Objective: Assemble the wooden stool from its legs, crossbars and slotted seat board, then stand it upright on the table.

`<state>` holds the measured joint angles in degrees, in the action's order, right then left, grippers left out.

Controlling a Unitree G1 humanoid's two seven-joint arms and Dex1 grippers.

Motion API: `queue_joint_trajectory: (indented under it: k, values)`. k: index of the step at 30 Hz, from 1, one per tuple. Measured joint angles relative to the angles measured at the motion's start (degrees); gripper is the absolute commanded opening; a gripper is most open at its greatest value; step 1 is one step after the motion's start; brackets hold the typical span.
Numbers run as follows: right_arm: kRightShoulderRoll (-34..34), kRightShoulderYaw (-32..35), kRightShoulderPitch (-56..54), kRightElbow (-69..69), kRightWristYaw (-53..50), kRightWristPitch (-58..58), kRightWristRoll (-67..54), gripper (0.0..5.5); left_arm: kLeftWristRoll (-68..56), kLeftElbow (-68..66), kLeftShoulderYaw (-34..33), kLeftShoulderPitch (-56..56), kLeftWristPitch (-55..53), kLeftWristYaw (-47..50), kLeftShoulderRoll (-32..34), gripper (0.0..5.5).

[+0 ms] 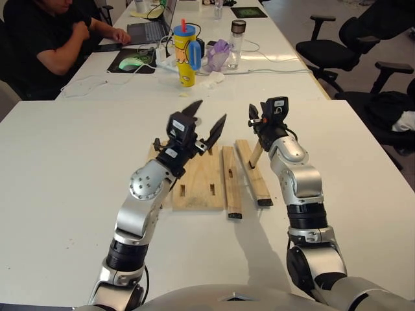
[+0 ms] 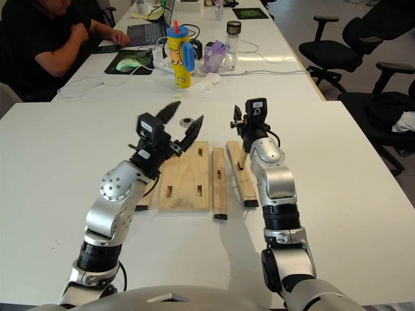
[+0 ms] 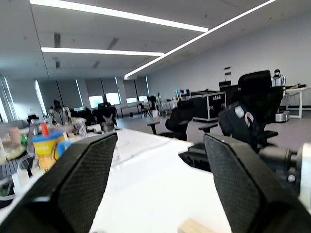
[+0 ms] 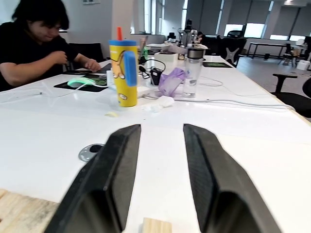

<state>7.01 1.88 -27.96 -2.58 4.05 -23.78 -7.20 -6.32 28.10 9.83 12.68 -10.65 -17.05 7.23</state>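
The seat board (image 1: 200, 183) lies flat on the white table (image 1: 65, 168) in front of the robot, with its slots facing up. A long slotted bar (image 1: 231, 181) lies just beside its right edge, and a second bar (image 1: 260, 188) lies a little farther right. The left gripper (image 1: 211, 111) hangs above the far end of the board, its fingers spread wide and holding nothing. The right gripper (image 4: 161, 128) is over the far end of the right bar. A short wooden leg (image 1: 255, 157) slants up from that bar to just under it, and I cannot tell whether the gripper has hold of the leg. On the far table stand a yellow cup (image 1: 185, 55) and a bottle (image 1: 237, 42).
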Motion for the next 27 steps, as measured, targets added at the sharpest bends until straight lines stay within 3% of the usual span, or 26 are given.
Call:
queue_joint_trajectory:
  k: [7,23,27]
  values:
    - [0.46,2.63,-0.13,10.00,-0.18,6.12,-0.44,1.60,13.63,7.32,-10.64,-8.76,-0.52,8.24,6.23,3.29]
    - [0.93,-0.46,2.71,14.77,-0.53,6.53,4.41,1.60,16.49,-4.46,-5.84,-10.68,-16.33,10.09,2.11,3.29]
    - [1.06,-0.85,2.80,14.01,-0.55,6.16,5.79,1.63,14.75,-7.50,-4.44,-10.66,-17.31,9.43,0.43,2.72]
